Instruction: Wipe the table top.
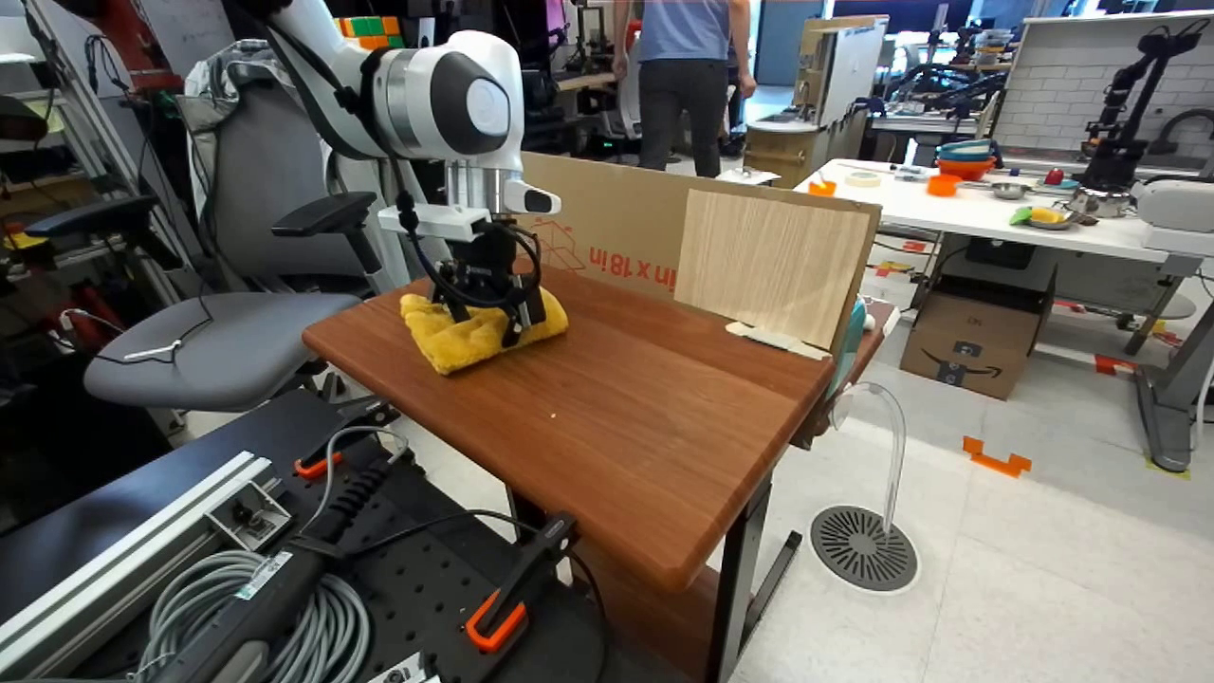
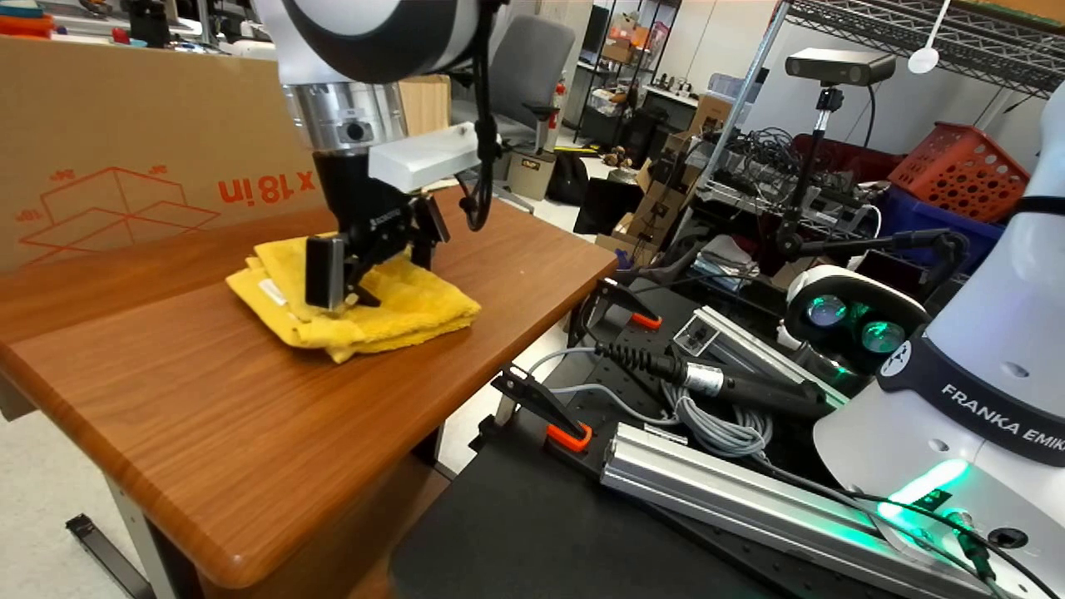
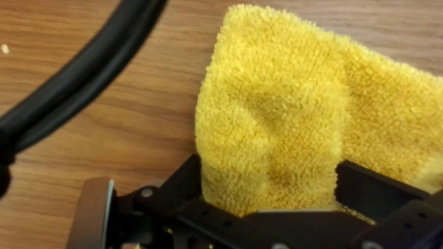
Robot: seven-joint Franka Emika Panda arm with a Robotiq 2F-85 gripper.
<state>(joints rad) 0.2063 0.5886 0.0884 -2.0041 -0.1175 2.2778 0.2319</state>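
While the likely rigid table (image 1: 654, 417) is lying beneath, the towel (image 2: 399, 314) near one short edge is looking soft, best held mid-fold; whether the spread end effector (image 3: 268, 173) is gripping is unclear.

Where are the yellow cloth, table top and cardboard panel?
Yellow cloth (image 3: 277, 103): wrist view, fuzzy upper side.
Table top (image 1: 616, 403): in an exterior view, bare middle.
Cardboard panel (image 2: 166, 121): in an exterior view, unprinted part.

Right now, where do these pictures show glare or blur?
Wrist view: the black cable and table top look soft, the yellow cloth crisper; in an exterior view, the green light glares nearly white and seems to tint the metal rail.
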